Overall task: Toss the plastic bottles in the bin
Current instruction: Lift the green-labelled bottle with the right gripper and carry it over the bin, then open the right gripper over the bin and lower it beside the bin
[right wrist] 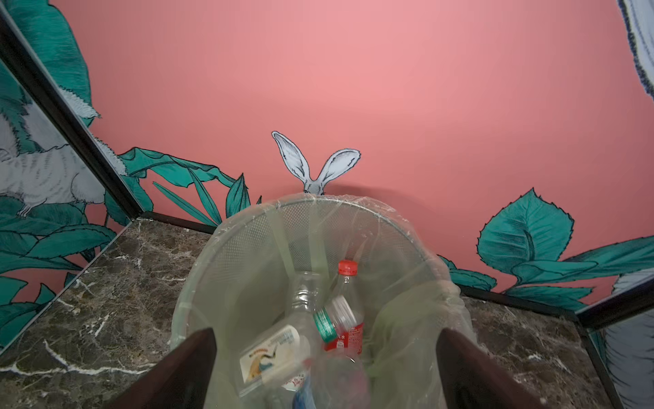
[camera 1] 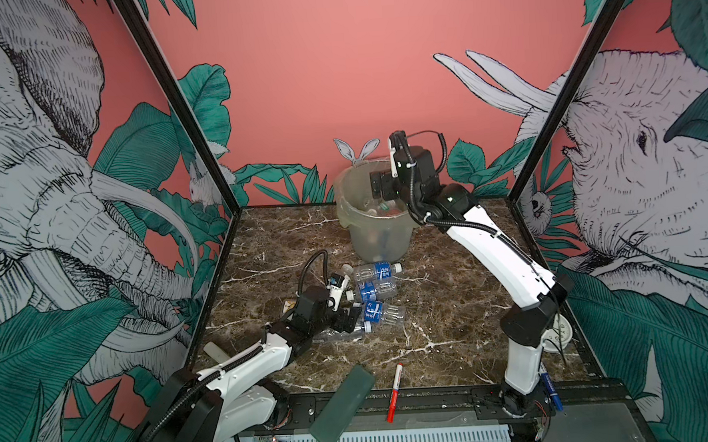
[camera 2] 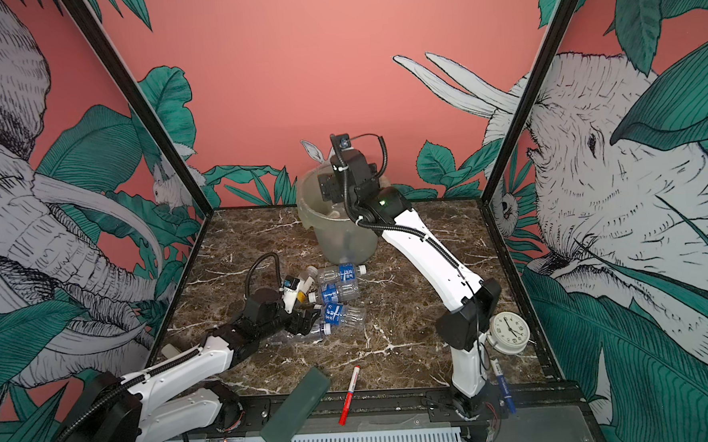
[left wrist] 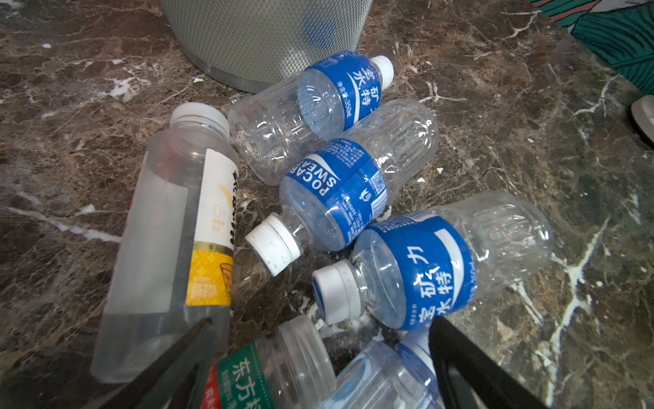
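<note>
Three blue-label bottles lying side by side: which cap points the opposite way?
The far bottle, closest to the bin: its white cap points right in both top views; the middle bottle and the front bottle point theirs left.

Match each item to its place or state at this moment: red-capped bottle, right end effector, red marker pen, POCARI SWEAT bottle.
1. red-capped bottle
2. right end effector
3. red marker pen
4. POCARI SWEAT bottle

A. lying on the marble table, outside the bin
B. inside the bin
C. open, above the bin
D. across the marble table's front edge

Pairs: 1-B, 2-C, 3-D, 4-A.
</note>
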`<state>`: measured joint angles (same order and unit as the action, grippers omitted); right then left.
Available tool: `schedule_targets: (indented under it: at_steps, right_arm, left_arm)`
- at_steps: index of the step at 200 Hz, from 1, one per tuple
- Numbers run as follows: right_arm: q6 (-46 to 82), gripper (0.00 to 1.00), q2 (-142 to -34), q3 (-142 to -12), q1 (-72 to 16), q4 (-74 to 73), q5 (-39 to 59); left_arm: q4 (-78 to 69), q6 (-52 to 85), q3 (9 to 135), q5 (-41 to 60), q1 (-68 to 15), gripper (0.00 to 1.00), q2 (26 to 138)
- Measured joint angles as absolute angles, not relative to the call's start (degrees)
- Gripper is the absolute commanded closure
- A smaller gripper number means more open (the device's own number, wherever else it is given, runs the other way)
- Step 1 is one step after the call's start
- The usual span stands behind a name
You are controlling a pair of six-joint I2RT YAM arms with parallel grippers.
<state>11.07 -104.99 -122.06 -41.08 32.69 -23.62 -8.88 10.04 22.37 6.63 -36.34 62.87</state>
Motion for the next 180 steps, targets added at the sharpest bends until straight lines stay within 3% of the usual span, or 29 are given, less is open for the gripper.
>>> schedule_targets:
  at_steps: [88, 180]
  right_arm:
    - [10.7, 0.01, -76.66, -86.43, -41.21, 20.51, -25.32]
    - [10.02, 0.01, -63.22, -51.53, -40.07, 8.25, -26.79]
  left_arm:
    - [-8.88, 10.04, 22.37, 6.22, -36.34, 0.04, 62.74]
    - [-6.79, 10.9, 22.52, 5.54, -36.34, 0.05, 58.63]
